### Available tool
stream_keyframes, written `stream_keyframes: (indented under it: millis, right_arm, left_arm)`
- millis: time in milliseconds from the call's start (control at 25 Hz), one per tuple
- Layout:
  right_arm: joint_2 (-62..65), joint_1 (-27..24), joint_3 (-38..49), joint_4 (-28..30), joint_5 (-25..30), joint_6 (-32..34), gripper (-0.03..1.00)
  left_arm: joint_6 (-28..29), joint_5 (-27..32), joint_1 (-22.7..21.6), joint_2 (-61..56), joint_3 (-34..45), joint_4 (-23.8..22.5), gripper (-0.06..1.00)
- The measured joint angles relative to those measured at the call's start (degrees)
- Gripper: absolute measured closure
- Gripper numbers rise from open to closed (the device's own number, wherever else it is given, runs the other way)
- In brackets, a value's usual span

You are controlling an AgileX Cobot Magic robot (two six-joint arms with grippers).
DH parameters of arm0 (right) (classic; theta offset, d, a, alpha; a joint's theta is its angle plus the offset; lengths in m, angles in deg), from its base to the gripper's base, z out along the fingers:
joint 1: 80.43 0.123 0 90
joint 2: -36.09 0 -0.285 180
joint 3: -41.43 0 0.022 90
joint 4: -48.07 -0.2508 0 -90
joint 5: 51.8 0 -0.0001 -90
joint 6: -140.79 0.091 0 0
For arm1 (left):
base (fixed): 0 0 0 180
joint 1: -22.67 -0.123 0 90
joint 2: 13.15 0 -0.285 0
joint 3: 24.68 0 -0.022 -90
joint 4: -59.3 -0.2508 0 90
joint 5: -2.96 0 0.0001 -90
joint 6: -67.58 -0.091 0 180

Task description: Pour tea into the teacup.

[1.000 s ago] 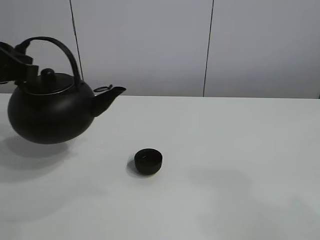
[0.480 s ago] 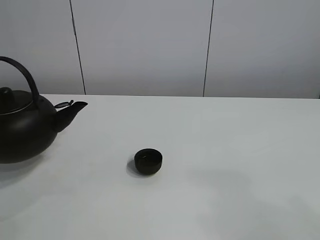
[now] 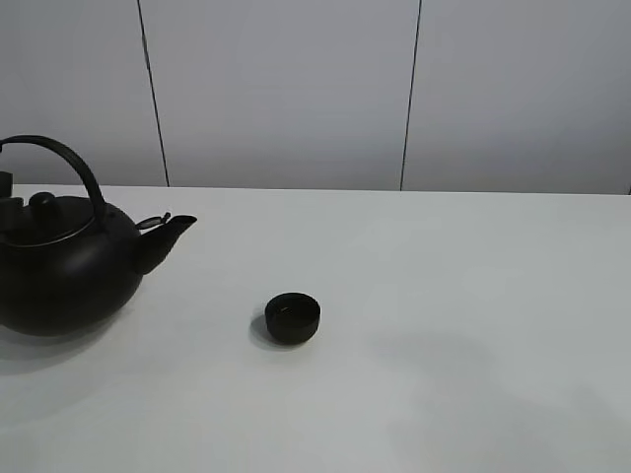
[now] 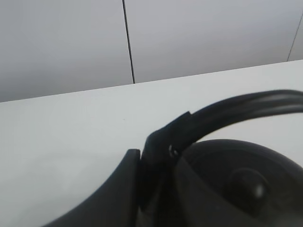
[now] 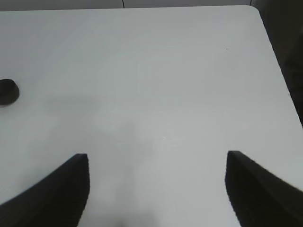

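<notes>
The small black teacup stands on the white table, a little left of centre. It also shows far off in the right wrist view. The big black kettle is at the far left, upright, its spout pointing toward the cup. I cannot tell whether it touches the table. My left gripper is shut on the arched handle near its base. My right gripper is open and empty over bare table, right of the cup. No tea stream shows.
A grey panelled wall runs behind the table's far edge. The table's right edge and rounded far corner show in the right wrist view, with a dark drop beyond.
The kettle, held high near the cup a second ago, swung left and down, then came back a little to the right. The cup and right gripper have not moved.
</notes>
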Motion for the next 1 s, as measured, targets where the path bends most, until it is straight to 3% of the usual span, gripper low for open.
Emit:
stream_keyframes:
  millis: [360,1000]
  right_arm:
    - [0.0,0.0,0.0,0.0,-0.1,0.0,0.42]
    - [0.0,0.0,0.0,0.0,-0.1,0.0,0.42]
  left_arm:
    - [0.1,-4.3,0.0,4.4,0.6,-2.2,0.83]
    - [1.1,-5.8,0.0,6.5,2.1,-5.9,0.82]
